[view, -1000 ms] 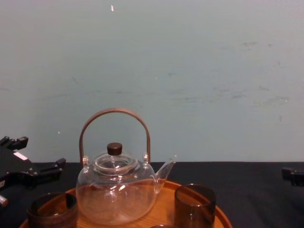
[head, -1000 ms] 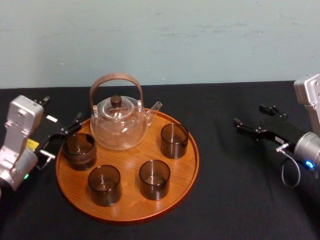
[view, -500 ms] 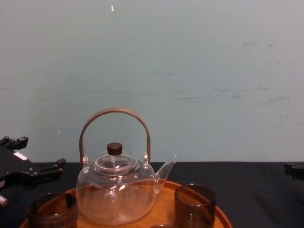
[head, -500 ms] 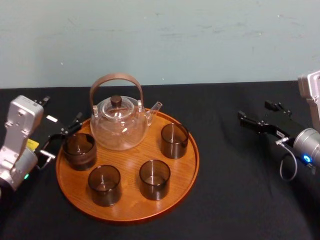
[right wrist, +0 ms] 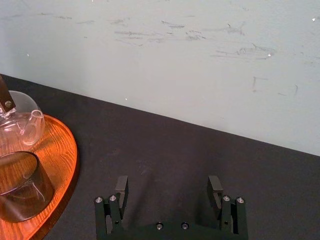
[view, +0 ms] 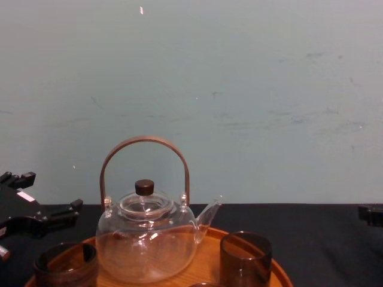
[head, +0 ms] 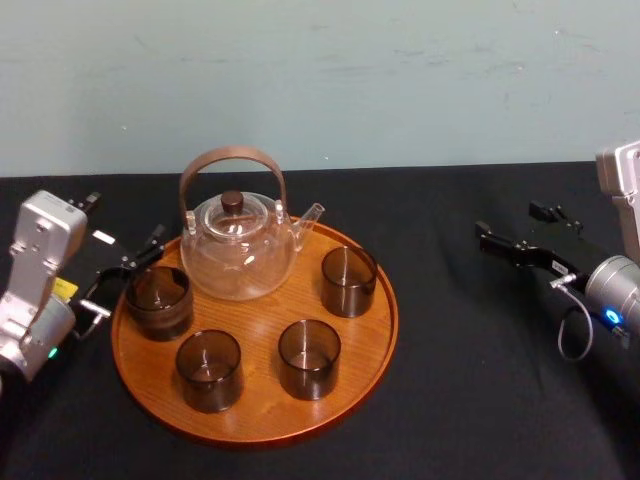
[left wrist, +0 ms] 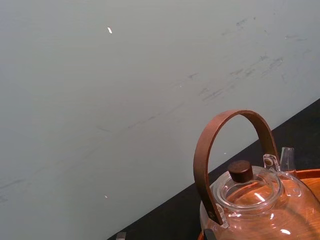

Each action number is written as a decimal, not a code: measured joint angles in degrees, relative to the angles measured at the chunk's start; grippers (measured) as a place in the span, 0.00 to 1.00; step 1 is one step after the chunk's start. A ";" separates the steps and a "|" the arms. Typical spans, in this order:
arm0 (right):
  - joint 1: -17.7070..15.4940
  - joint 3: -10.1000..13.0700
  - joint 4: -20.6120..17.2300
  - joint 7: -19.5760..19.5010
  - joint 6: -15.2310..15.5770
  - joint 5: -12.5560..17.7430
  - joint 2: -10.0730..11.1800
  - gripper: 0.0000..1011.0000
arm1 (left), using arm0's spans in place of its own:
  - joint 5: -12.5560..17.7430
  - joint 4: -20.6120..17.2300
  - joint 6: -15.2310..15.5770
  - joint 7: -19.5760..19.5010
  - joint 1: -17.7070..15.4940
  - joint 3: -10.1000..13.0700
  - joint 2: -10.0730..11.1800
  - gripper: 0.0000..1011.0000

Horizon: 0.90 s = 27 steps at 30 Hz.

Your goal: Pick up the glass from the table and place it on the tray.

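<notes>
Although the chest view cuts off their bases, we count four glasses (head: pixel 309 358) on the tray (head: pixel 255 405) from the head view. Left glass (head: pixel 158 300): at the rim, just beside the left gripper (head: pixel 122 280), fingers spread. Right gripper (right wrist: pixel 167 189): spread, empty, over the table (head: pixel 450 400). Teapot (head: pixel 238 250): rearmost; left wrist view crops its base.

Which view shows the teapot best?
Head view: the teapot shows whole, standing at the back of the tray. Chest view shows it side-on; left wrist, its handle and lid; right wrist, its spout end.
</notes>
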 joint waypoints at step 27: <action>-0.09 -0.16 -0.18 0.08 -0.10 0.03 0.18 0.99 | 0.00 0.00 0.00 0.00 0.00 0.00 0.00 0.99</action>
